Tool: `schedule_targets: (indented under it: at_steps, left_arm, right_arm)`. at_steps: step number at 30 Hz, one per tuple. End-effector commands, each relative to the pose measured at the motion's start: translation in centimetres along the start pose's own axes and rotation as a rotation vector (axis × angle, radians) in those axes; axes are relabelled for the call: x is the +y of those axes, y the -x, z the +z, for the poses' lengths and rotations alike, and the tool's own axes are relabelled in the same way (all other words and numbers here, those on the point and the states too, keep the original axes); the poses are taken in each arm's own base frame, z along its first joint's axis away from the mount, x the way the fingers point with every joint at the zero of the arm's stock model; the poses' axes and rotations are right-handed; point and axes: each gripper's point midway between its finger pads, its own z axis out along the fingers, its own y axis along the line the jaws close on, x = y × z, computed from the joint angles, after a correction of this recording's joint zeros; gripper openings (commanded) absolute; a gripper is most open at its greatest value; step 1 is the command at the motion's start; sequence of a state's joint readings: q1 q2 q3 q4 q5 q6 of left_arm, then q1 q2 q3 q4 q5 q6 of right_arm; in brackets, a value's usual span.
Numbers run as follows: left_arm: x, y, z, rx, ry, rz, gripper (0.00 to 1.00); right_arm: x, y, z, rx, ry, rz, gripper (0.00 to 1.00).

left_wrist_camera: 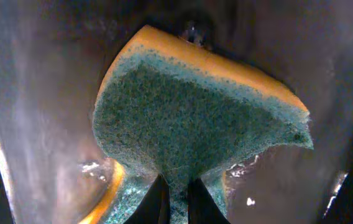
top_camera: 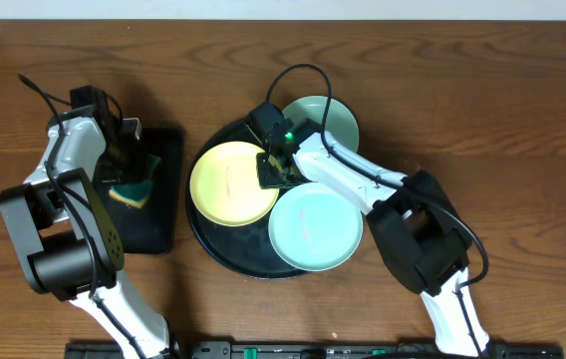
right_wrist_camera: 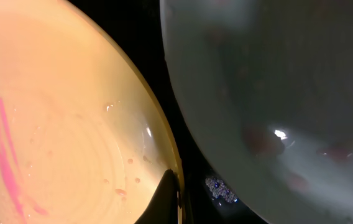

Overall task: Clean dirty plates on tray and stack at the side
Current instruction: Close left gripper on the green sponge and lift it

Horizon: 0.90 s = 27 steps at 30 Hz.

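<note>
The round black tray [top_camera: 209, 236] holds three plates. The pale yellow plate [top_camera: 225, 184] lies at its left and has a pink smear in the right wrist view [right_wrist_camera: 52, 143]. One mint-blue plate [top_camera: 331, 118] is at the back right, another [top_camera: 315, 229] at the front right. My right gripper [top_camera: 274, 170] is shut on the yellow plate's right rim; one finger [right_wrist_camera: 178, 202] lies on the rim, and a mint-blue plate [right_wrist_camera: 276, 93] with faint reddish marks is beside it. My left gripper [top_camera: 127, 178] is shut on a yellow-and-green sponge [left_wrist_camera: 189, 112].
A smaller rectangular black tray [top_camera: 162, 204] lies left of the round tray, and the sponge [top_camera: 132, 190] is held over it. The table [top_camera: 502, 120] is brown wood. Both arm bases stand at the front edge.
</note>
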State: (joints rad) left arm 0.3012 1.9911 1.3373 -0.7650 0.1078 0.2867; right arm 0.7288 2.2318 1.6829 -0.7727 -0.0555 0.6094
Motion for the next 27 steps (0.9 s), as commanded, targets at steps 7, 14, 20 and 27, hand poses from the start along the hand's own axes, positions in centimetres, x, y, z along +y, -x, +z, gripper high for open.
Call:
schedule_targets:
  at_steps: [7, 14, 20, 27]
  left_arm:
    - [-0.8, 0.3, -2.4, -0.021, -0.035, -0.054, 0.07]
    - [-0.8, 1.6, -8.5, -0.173, -0.007, -0.061, 0.07]
    - [-1.9, 1.2, -12.3, -0.252, -0.013, -0.141, 0.07]
    - [-7.3, 0.6, -13.2, -0.237, -0.064, -0.194, 0.07]
  right_arm:
    - [-0.3, -0.6, 1.5, 0.028, -0.016, -0.025, 0.01]
    - [-0.3, -0.6, 1.5, 0.027, -0.016, -0.041, 0.01]
    - [-0.3, -0.6, 1.5, 0.027, -0.015, -0.043, 0.01]
    - [-0.4, -0.5, 1.5, 0.032, -0.010, -0.037, 0.01]
